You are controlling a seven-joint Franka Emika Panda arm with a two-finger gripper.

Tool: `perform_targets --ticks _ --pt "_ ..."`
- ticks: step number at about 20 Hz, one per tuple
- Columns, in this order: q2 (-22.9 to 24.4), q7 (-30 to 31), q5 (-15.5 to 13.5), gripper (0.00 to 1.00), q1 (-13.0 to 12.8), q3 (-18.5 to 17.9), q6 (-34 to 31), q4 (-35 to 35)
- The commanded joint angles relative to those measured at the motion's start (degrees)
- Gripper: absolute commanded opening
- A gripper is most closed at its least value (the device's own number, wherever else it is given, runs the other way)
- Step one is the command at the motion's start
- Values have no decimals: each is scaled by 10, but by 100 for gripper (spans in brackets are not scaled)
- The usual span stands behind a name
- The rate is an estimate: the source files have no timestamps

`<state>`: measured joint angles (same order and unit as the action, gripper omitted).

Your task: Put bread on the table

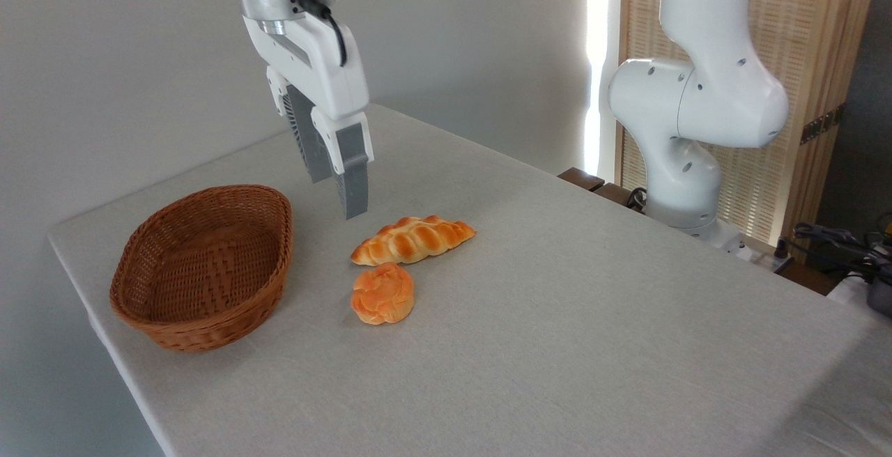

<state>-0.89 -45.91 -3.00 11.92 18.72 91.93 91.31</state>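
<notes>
The jaws stand parted with a clear gap between the two grey fingers, and nothing is held between them. The gripper hangs in the air above the table, above and to the left of the braided bread. The bread lies flat on the grey-beige cloth, tapered ends pointing left and right. Just in front of it, nearly touching, sits a round orange knotted bun. The brown wicker basket stands to the left, apart from both, with nothing visible inside.
</notes>
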Motion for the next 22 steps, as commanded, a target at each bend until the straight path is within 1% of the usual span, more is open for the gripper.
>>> perform_targets --ticks 1,3,4,5,8,10,12,14,17,20,22 --pt "10 12 27 100 -37 -25 9 15" --pt "12 8 20 100 -67 -69 10 15" --pt "13 8 20 100 -72 -75 10 15" --pt "12 10 19 100 -72 -75 10 14" --pt "12 12 3 100 -70 -76 5 13" --pt "12 11 0 100 -70 -80 2 12" --pt "12 10 -1 100 -73 -98 2 7" --pt "12 6 -1 100 -81 -118 2 5" --pt "12 6 -1 100 -110 -155 2 4" --pt "11 6 -12 100 -123 -164 2 -4" --pt "11 6 -14 100 -127 -172 2 -4"
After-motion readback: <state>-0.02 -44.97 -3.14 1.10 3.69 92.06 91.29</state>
